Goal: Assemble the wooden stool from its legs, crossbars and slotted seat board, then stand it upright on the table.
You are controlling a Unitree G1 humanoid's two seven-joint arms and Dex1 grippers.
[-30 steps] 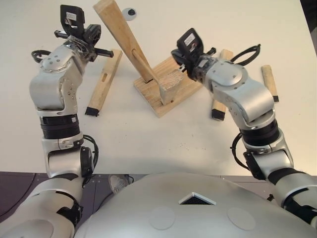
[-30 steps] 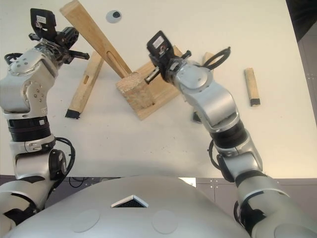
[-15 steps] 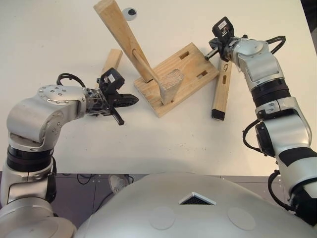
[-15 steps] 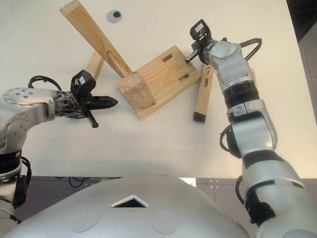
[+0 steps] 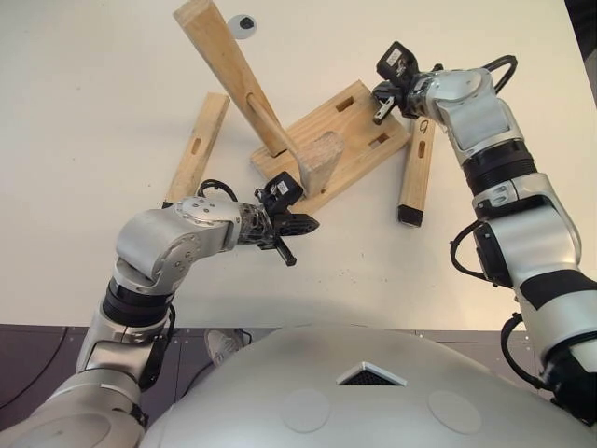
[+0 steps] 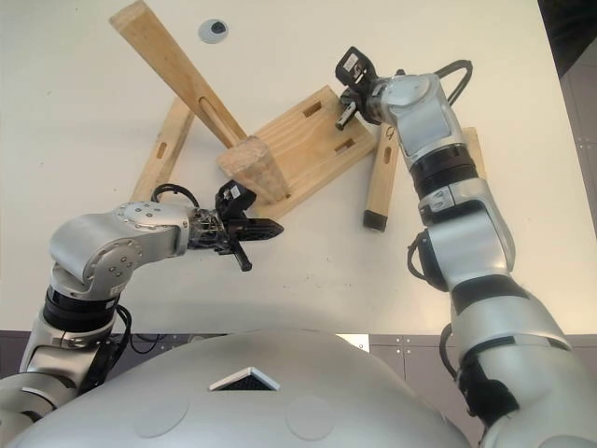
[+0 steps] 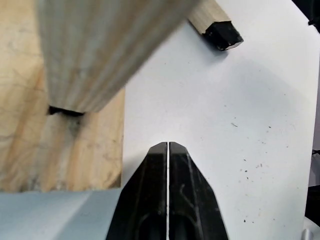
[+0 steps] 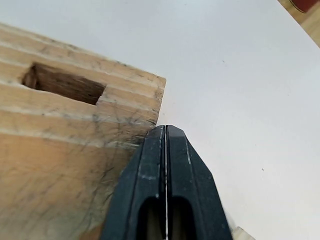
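The slotted seat board (image 5: 359, 121) lies flat mid-table. Two legs stand in it: a long one (image 5: 229, 70) leaning away to the far left, and one (image 5: 320, 161) pointing up toward the head camera. One loose slotted leg (image 5: 196, 149) lies to the board's left and another (image 5: 416, 173) to its right. A short wooden piece (image 6: 474, 149) lies farther right, partly behind the right arm. My left gripper (image 5: 303, 224) is shut and empty, just off the board's near corner (image 7: 60, 150). My right gripper (image 5: 381, 110) is shut and empty, its tip on the board's far right corner (image 8: 75, 150), beside a slot (image 8: 65, 85).
A small round disc (image 5: 243, 23) with a dark centre lies at the back of the white table. The table's front edge (image 5: 373, 329) runs just past my left elbow. Bare tabletop (image 5: 373, 252) stretches in front of the board.
My left gripper has swung right, up to the board's near corner, uncovering the left loose leg. My right gripper has shifted left onto the board's far corner.
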